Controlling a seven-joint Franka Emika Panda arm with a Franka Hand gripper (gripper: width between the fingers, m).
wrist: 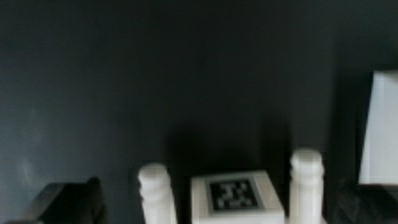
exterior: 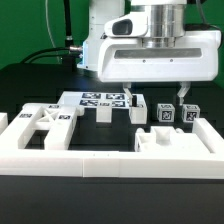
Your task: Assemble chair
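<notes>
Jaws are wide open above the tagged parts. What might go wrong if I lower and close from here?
1. The gripper straddles a larger white part with two pegs, but a white wall stands close by one finger; lowering might knock it.
2. The wrist view is blurred, so I cannot tell whether the straddled part sits square to the jaws; if skewed, closing may twist it rather than grip it cleanly.

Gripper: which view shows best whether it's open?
The exterior view: the gripper shows whole, fingers spread wide above the chair parts, gripping nothing. The wrist view shows only two blurred fingertips, with a tagged part between them.
</notes>
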